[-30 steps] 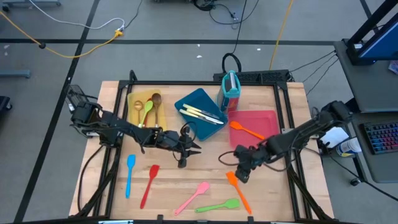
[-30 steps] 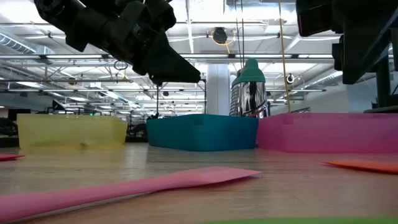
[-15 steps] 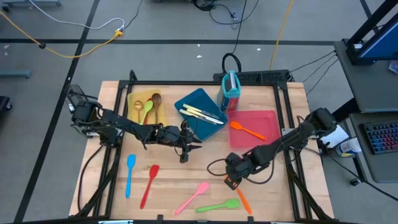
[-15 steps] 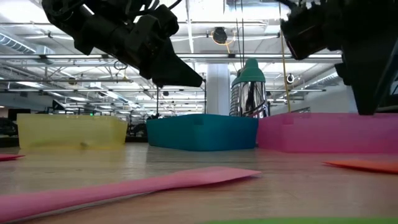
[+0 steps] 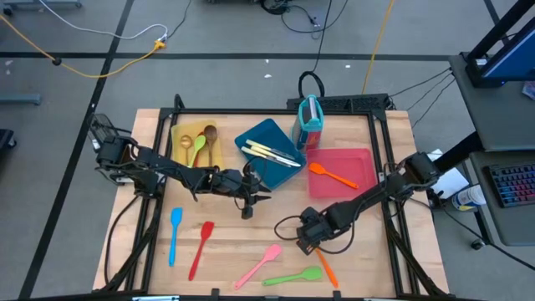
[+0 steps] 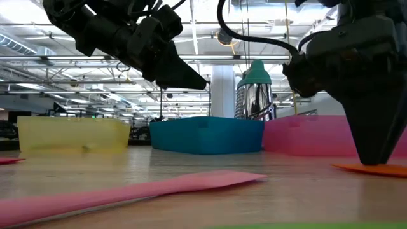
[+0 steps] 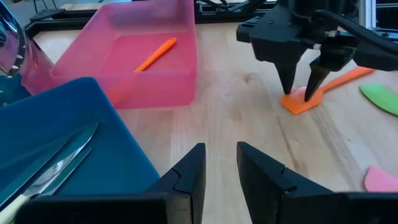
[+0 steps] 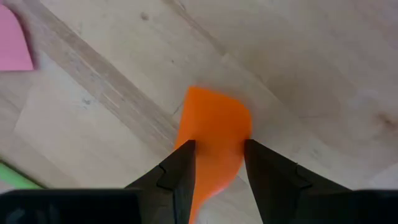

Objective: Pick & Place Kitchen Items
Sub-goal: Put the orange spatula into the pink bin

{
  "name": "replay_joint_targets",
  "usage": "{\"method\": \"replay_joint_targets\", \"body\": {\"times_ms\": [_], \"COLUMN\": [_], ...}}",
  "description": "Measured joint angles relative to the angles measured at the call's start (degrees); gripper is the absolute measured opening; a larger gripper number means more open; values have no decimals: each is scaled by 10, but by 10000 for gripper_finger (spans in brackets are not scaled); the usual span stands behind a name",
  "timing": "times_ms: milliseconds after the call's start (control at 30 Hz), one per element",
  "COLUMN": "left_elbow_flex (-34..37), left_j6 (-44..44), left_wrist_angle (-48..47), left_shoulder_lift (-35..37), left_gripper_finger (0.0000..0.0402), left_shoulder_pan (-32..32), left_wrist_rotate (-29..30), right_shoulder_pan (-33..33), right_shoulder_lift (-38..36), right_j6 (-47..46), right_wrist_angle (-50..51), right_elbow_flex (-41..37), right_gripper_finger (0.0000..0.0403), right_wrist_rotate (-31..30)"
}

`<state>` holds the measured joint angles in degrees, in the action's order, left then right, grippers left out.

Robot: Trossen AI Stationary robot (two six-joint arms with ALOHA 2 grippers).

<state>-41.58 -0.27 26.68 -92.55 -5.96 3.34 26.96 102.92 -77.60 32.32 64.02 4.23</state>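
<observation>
1. The orange spatula [image 5: 320, 261] lies flat on the table [image 5: 368, 259], at about 5 o'clock from the table's centre, just outside the red tray [image 5: 364, 159], which already holds one orange utensil [image 5: 331, 175].
2. The right hand [image 8: 216, 163] has descended onto the spatula's blade within the last second. Its fingers stand parted, one on each side of the blade, not yet clenched.
3. Whether the fingertips touch the wood cannot be confirmed from the low view.
4. Judgement: the reach is complete; closing on the blade is the next action.
5. The left hand [image 7: 217, 180] hovers near the table's centre, just in front of the blue tray [image 5: 266, 136], fingers slightly parted, grasping nothing.
6. Pink [image 5: 258, 265], green [image 5: 294, 277], red [image 5: 200, 248] and blue [image 5: 174, 234] utensils lie unsorted.
</observation>
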Motion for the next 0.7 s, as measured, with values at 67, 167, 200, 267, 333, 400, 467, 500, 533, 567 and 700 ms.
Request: {"method": "replay_joint_targets", "body": {"times_ms": [67,167,200,267,333,400,467,500,533,567,700], "left_elbow_flex": [0,0,0,0,0,0,0,0,0,0,0], "left_j6": [1,1,1,1,1,1,1,1,1,1,1], "left_wrist_angle": [0,0,0,0,0,0,0,-1,-1,-1,-5], "left_shoulder_lift": [0,0,0,0,0,0,0,0,0,0,0], "left_gripper_finger": [93,93,93,93,93,93,93,93,93,93,93], "left_shoulder_pan": [0,0,0,0,0,0,0,0,0,0,0], "left_wrist_rotate": [1,1,1,1,1,1,1,1,1,1,1], "right_shoulder_pan": [0,1,1,0,0,0,-1,-1,-1,-1,-1], "right_shoulder_lift": [3,6,6,6,6,6,6,7,7,7,7], "right_j6": [4,17,19,20,20,21,27,41,47,48,54], "right_wrist_angle": [0,-4,-5,-8,-8,-9,-9,-9,-9,-9,-11], "right_elbow_flex": [0,0,0,-1,-1,-1,-1,-1,-1,-1,-2], "right_gripper_finger": [129,129,130,130,130,130,130,130,130,132,148], "right_wrist_rotate": [-6,-14,-13,-14,-13,-14,-22,-32,-40,-41,-47]}}
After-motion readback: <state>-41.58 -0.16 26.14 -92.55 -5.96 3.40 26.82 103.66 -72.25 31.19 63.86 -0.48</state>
